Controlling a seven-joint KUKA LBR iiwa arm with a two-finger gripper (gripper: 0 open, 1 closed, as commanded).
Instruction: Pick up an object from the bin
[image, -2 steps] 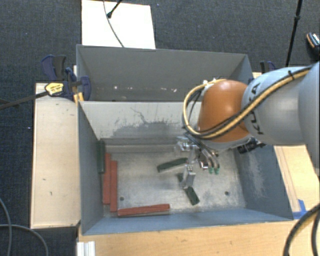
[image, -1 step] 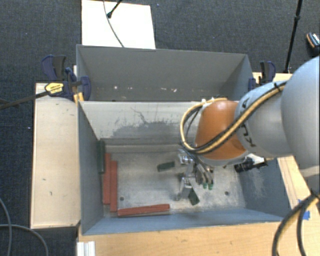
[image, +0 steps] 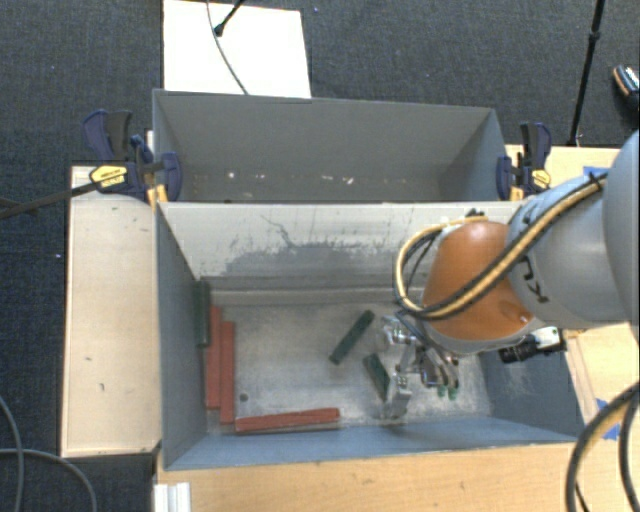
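Two green bars lie mid-bin. My hand is down just beside the nearer green bar, with the farther green bar close by. Whether the hand is spread or pinching, I cannot tell.

Grey metal bin: floor contents.
Landmark: flat red bar along the near wall. From its left end, upright red bars and a dark green strip run along the left wall. Right of it, farther in, lie a tilted dark green block and a second dark green block.
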